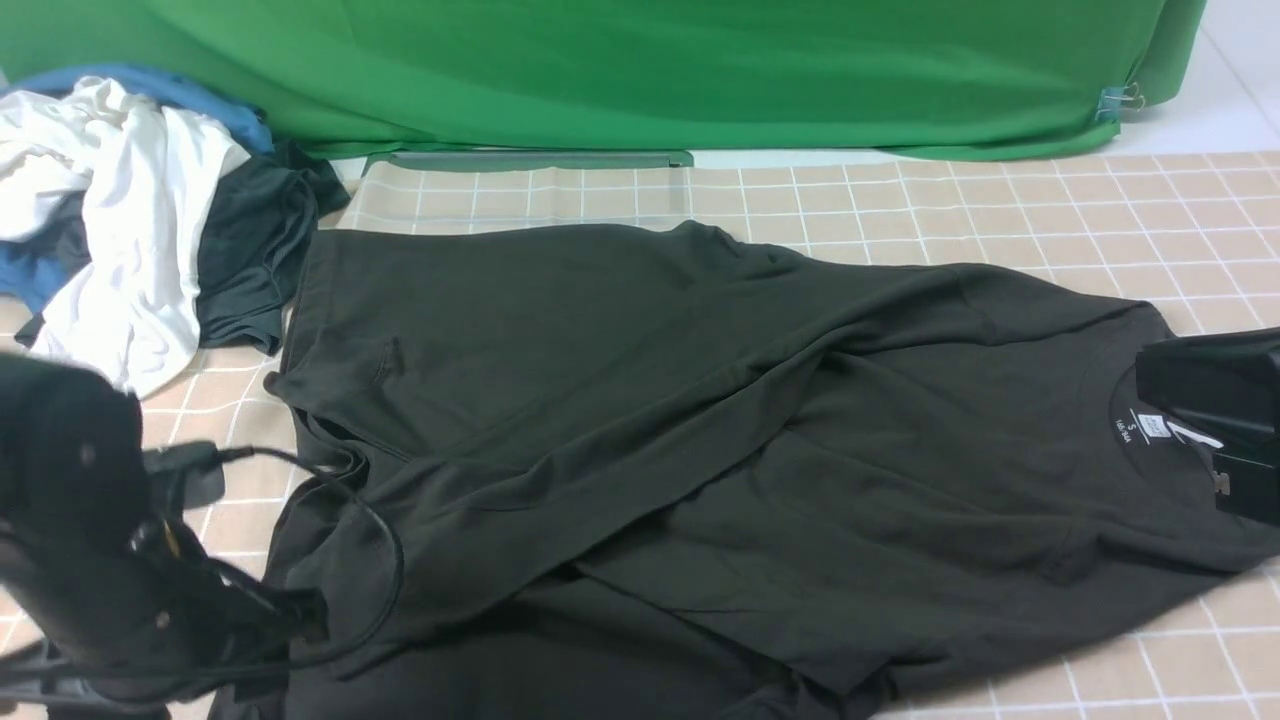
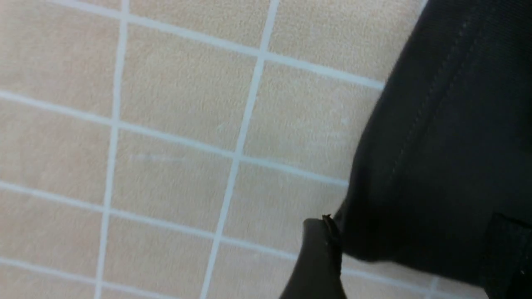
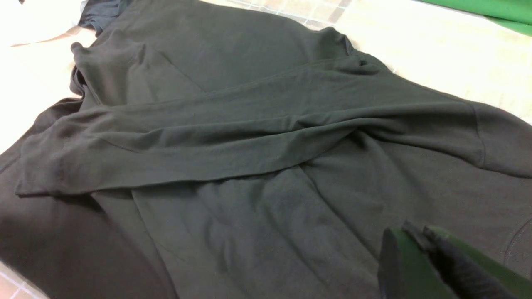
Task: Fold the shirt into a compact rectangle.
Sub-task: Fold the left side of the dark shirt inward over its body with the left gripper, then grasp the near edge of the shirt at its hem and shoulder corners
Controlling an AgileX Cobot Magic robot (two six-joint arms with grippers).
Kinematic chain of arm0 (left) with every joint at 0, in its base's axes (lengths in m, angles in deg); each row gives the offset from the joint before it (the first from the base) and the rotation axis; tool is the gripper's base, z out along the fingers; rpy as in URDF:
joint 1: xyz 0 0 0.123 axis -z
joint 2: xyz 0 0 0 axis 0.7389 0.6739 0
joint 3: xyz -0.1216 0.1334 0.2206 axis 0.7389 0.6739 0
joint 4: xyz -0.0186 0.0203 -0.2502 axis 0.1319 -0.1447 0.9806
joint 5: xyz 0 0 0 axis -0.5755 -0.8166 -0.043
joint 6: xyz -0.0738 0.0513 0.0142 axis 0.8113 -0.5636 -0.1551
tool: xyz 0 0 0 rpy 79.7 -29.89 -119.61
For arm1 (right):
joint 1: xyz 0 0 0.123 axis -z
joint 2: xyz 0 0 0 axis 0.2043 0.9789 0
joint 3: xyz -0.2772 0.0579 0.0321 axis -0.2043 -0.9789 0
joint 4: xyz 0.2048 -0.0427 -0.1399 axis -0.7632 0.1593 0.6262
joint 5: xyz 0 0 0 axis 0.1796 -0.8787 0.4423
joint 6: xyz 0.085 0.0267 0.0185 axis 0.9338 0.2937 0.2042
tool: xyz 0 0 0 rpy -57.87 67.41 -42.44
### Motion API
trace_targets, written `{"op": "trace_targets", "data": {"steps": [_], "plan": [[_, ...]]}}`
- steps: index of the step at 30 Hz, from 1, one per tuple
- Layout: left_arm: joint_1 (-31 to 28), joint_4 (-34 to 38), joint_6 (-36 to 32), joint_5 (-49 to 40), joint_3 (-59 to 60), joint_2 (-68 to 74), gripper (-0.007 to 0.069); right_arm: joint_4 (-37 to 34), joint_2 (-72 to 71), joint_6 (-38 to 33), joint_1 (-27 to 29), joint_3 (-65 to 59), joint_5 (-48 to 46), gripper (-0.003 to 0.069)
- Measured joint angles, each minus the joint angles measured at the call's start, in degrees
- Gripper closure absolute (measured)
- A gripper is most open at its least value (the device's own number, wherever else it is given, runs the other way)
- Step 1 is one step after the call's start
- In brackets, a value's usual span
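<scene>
The shirt lies flat across the middle of the checked tablecloth, collar toward my right arm and hem toward my left. One long sleeve is laid slantwise over the body, which I take as the narrowing fold that comes before the halving. My left gripper sits low at the near hem corner. In its wrist view one finger stands on the bare cloth just beside the hem, so I judge it spread and gripping nothing. My right gripper hangs by the collar and its neck label, tips pressed together, no fabric visible between them. The white garment and the other clothes are heaped at the far left, clear of the folding space.
</scene>
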Motion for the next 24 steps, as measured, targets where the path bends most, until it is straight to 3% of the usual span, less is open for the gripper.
{"op": "trace_targets", "data": {"steps": [9, 12, 15, 17, 24], "plan": [[0.0, -1.9, 2.6, 2.9, 1.7, 6.8, 0.0168, 0.0, 0.0, 0.0, 0.0, 0.0, 0.0, 0.0572], [0.0, -0.3, 0.8, 2.8, 1.2, 7.6, 0.027, 0.0, 0.0, 0.5, 0.0, 0.0, -0.5, 0.0572], [0.0, 2.5, -2.3, 3.6, 1.1, 7.8, 0.0474, 0.5, 0.8, 2.0, 0.0, 1.4, -4.9, 0.0571], [0.0, 3.0, -3.9, 4.0, 0.9, 7.7, 0.0561, 2.2, 2.3, 3.9, 0.0, 3.8, -8.5, 0.057], [0.0, 3.1, -5.3, 0.0, 0.2, 2.0, 0.0606, 17.7, 13.8, 10.0, 0.0, 13.2, -26.2, 0.0568]]}}
